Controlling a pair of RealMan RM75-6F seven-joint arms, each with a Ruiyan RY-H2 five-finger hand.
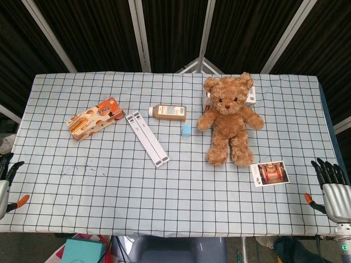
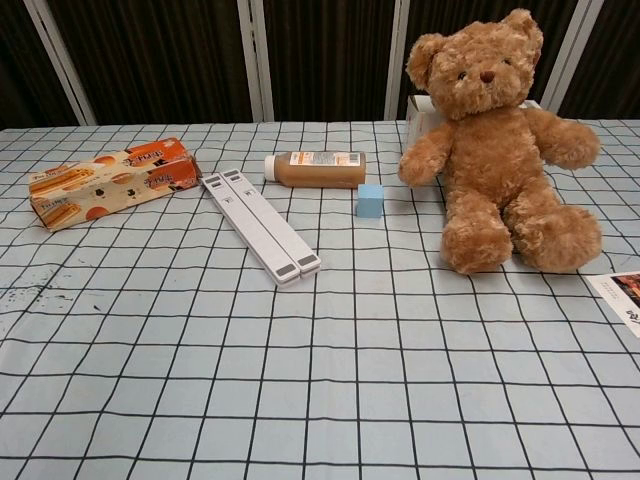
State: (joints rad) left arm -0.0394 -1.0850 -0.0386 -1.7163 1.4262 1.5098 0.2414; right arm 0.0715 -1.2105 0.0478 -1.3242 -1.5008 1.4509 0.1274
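Both hands sit empty with fingers spread at the tabletop's (image 1: 181,219) near edge: the left hand (image 1: 5,178) at lower left, the right hand (image 1: 332,186) at lower right. Nearest the right hand lies a photo card (image 1: 269,173), just below the seated teddy bear (image 1: 230,118).

One brown teddy bear (image 1: 230,118) sits on the one checked tablecloth (image 1: 164,192), with one white box (image 1: 249,97) behind it. There is one orange snack box (image 1: 94,118), one brown bottle (image 1: 169,112), one long white folded stand (image 1: 147,138), one small blue cube (image 1: 186,130) and one photo card (image 1: 269,173). Two hands show, the left hand (image 1: 5,178) and the right hand (image 1: 332,186).
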